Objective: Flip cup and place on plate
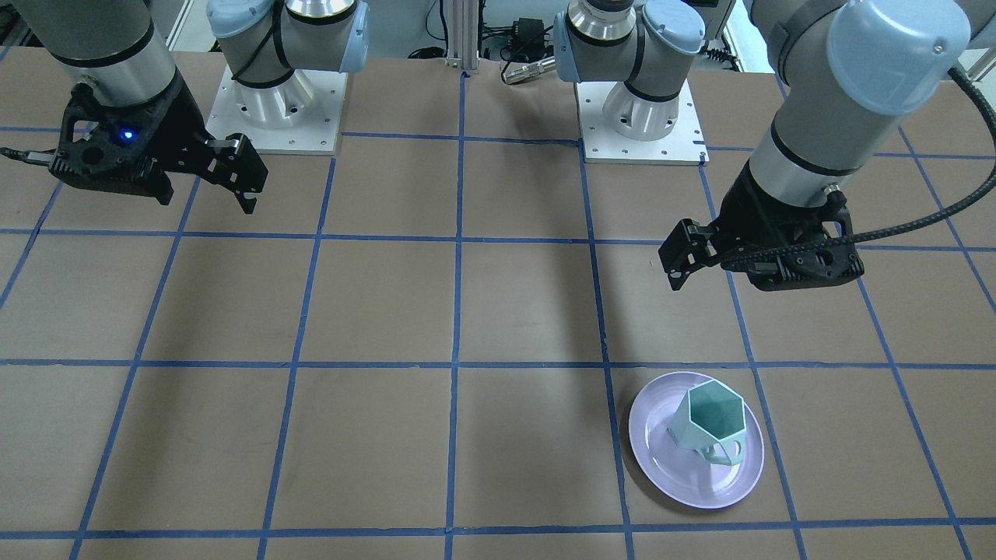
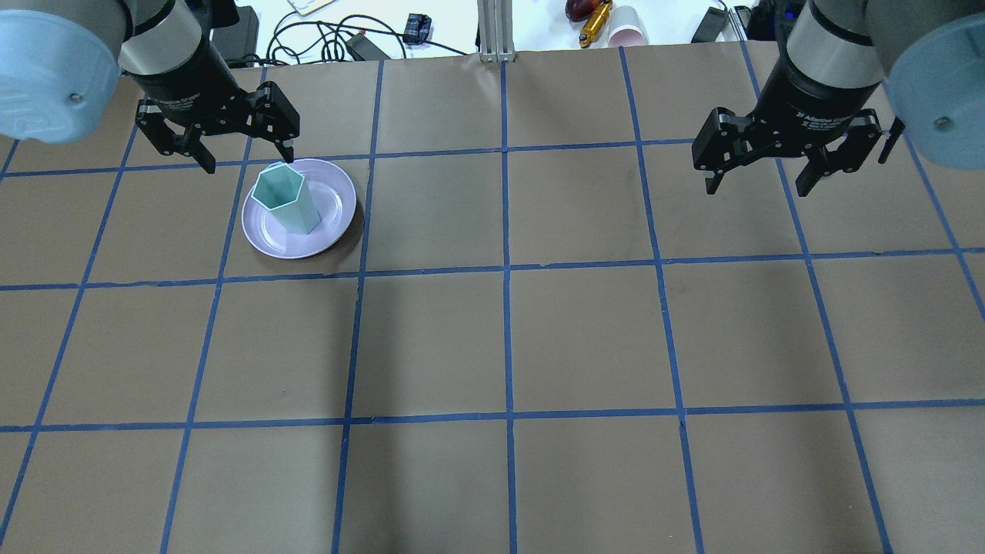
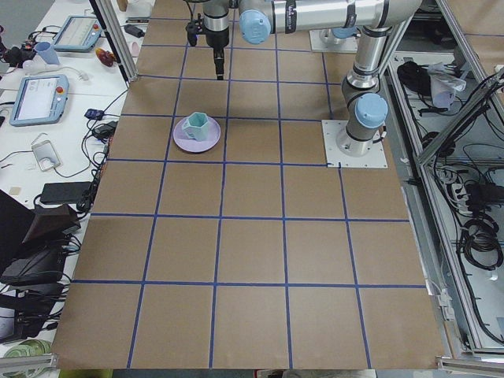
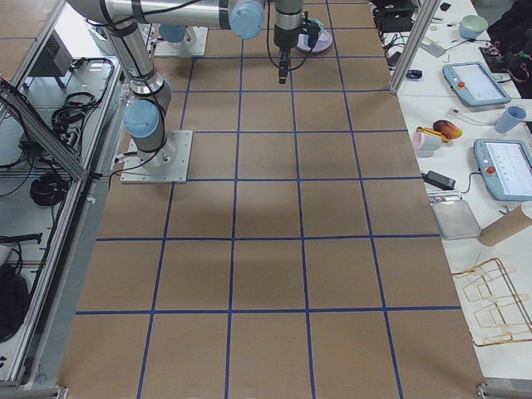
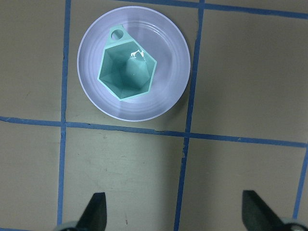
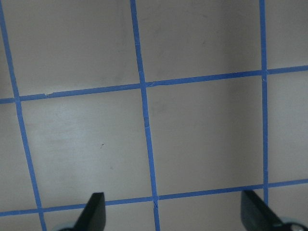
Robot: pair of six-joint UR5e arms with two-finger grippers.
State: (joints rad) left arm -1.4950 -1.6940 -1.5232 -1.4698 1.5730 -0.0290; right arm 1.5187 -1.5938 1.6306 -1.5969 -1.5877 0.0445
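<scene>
The pale mint-green cup stands upright, mouth up, on the lavender plate, with its handle toward the operators' side. In the overhead view the cup sits on the plate at the far left. In the left wrist view the cup shows its teal inside, centred on the plate. My left gripper is open and empty, raised above the table on the robot's side of the plate, apart from the cup. My right gripper is open and empty over bare table on the right.
The brown table carries a blue tape grid. The two arm bases stand at the robot's edge. Cables and a pink cup lie beyond the far edge. Tablets and clutter sit on the side benches.
</scene>
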